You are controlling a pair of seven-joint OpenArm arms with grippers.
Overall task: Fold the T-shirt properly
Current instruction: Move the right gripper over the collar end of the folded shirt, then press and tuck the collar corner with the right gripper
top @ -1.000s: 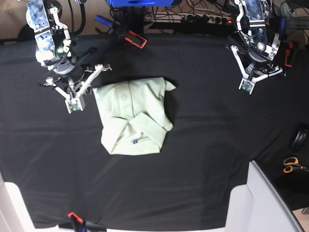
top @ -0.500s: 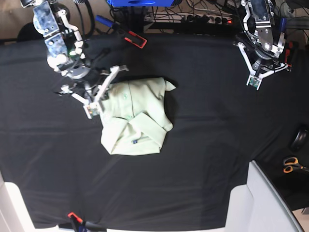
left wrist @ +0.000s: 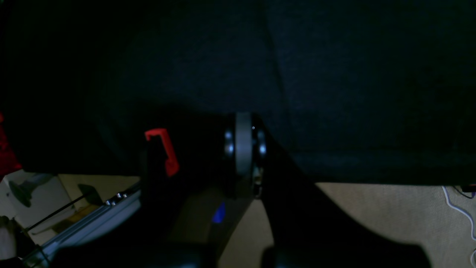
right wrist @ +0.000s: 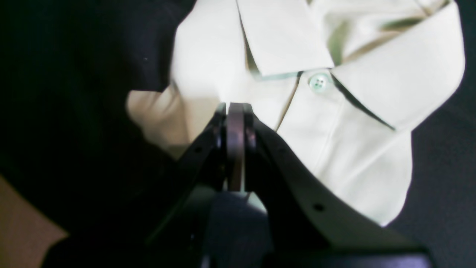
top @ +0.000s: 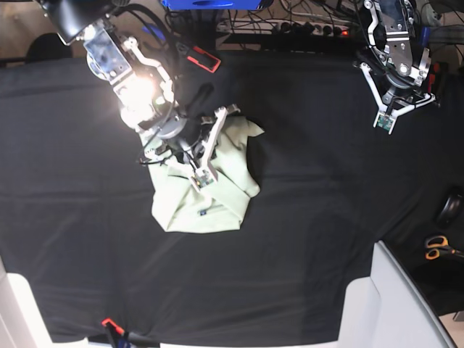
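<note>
- Shirt (top: pixel 206 190) sits folded left of table center, long axis running near-to-far, collar (right wrist: pixel 334 56) toward the near edge
- right gripper (top: pixel 200 177) over it, jaws pinched together, nothing held
- plenty of bare black cloth (top: pixel 326 217) to the right
- left gripper (top: pixel 384 125) far right, jaws closed too, empty

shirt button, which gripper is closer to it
Right. The right gripper hangs shut over the shirt, just beside the button. The left gripper is far off over bare tablecloth.
</note>
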